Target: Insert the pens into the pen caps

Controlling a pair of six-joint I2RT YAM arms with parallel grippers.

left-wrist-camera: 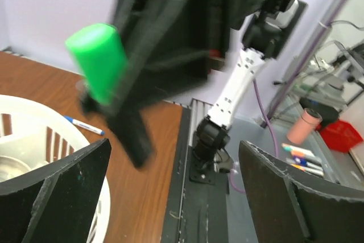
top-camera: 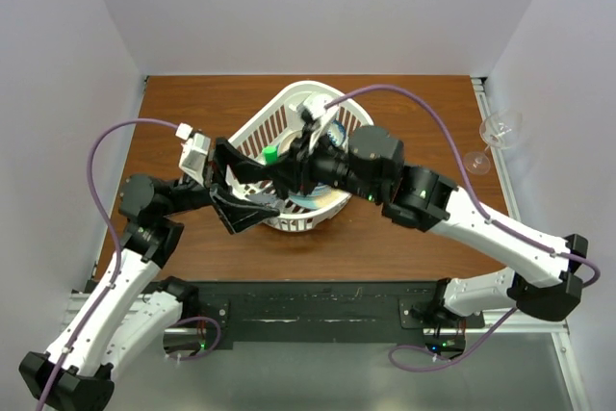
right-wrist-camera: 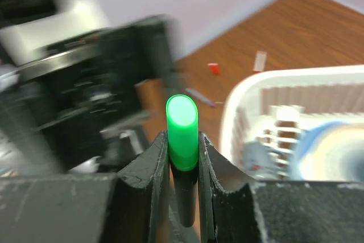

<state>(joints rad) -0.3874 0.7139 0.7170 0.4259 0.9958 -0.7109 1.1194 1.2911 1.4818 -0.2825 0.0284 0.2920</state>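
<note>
One green-ended marker (right-wrist-camera: 182,132), one thin white pen (left-wrist-camera: 83,124), one red cap (right-wrist-camera: 213,68), one white basket (top-camera: 255,122), one wine glass (top-camera: 500,129).

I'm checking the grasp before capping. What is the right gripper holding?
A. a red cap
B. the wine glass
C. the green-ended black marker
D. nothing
C: in the right wrist view the right gripper clamps the green-ended black marker between its two fingers.
</note>
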